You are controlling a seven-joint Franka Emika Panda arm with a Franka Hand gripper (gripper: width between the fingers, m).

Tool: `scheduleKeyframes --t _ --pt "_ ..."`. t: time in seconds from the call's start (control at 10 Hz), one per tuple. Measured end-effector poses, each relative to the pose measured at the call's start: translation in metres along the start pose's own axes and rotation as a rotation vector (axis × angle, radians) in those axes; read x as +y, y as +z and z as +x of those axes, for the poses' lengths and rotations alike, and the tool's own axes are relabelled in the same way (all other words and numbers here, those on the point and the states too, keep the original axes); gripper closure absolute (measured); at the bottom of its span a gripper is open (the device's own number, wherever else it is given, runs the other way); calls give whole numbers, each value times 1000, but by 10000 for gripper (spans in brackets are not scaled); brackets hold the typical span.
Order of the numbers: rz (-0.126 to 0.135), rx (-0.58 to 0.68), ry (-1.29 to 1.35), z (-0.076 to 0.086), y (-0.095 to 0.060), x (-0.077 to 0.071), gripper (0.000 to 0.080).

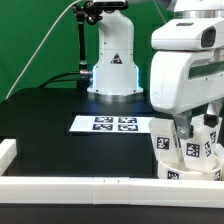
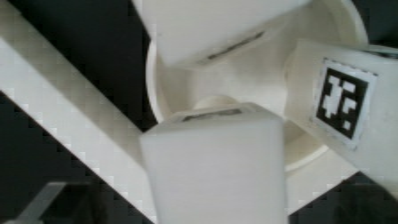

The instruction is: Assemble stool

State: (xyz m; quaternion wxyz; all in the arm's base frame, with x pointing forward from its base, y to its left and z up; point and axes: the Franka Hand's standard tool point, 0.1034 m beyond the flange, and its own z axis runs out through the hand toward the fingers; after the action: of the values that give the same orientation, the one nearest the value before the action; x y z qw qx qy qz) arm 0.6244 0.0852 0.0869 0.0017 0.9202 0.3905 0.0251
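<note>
The end effector [image 1: 190, 135] stands fully open and holds nothing, lowered over the stool parts [image 1: 190, 152] at the exterior view's right, near the front border rail [image 1: 90, 188]. In the wrist view one finger [image 2: 214, 165] lies on each side of a white leg standing in the round seat [image 2: 329, 40], apparently to allow a leg grasp. The marker board [image 1: 113, 124] lies apart on the desk [image 1: 50, 125].
</note>
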Motion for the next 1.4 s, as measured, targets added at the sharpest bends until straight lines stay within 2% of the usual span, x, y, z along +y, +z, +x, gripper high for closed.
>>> scheduleKeyframes --t 0.1,0.2,0.3,0.4,0.6,0.9,1.2,1.4 --pt "-1 2 8 1 -1 0 153" --pt "-2 4 16 3 -2 0 305" --pt "-2 5 29 3 -2 1 305" --pt "-3 5 53 3 -2 1 470" --pt "-2 6 112 3 -2 1 468" --pt "18 23 537 3 -2 3 468" --pt "21 25 926 8 -1 -1 468" --pt "23 24 1080 8 -1 -2 468"
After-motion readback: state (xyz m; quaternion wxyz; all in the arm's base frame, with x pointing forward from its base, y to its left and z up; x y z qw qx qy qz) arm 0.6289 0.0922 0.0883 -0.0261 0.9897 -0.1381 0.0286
